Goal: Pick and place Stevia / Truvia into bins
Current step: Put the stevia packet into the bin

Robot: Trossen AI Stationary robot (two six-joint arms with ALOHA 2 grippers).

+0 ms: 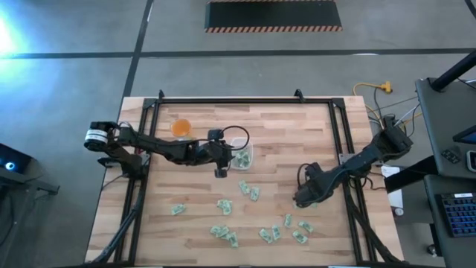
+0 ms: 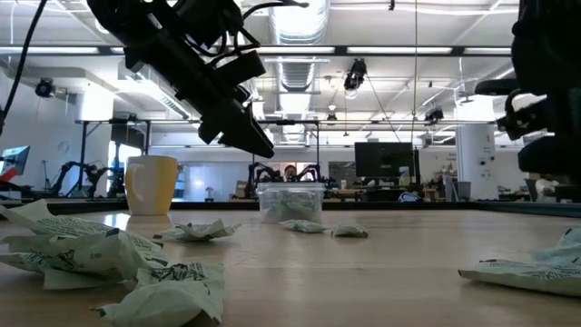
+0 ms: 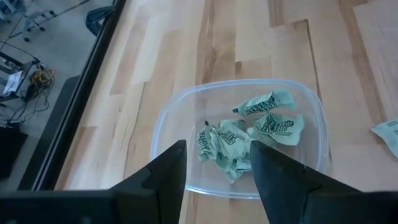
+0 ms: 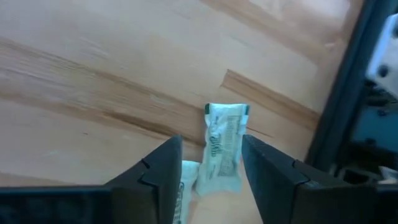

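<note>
Between the spread fingers of the right gripper [image 4: 210, 177], low in the right wrist view, lies one pale green sachet [image 4: 222, 146], its long axis running up the frame, in line with the fingers' reach and squarely in the gap; a second packet [image 4: 187, 177] peeks out beside it at the lower left. That gripper is released and holds nothing, so I judge a straight descent would put a finger on each long edge. From above, the right gripper [image 1: 304, 195] sits at centre right, near the loose Stevia sachets [image 1: 299, 231] scattered along the lower edge of the wooden table [image 1: 282, 141], and it is the nearer arm to them. Farther up the frame, just left of centre, the left gripper [image 1: 221, 165] hangs beside the clear container [image 1: 243, 155]. Its fingers are also apart and empty, and in its wrist view the container [image 3: 180, 106] lies directly ahead with several crumpled sachets [image 3: 249, 134] already inside. Beyond that, toward the upper left, the orange cup [image 1: 181, 128] stands well apart from both grippers.
</note>
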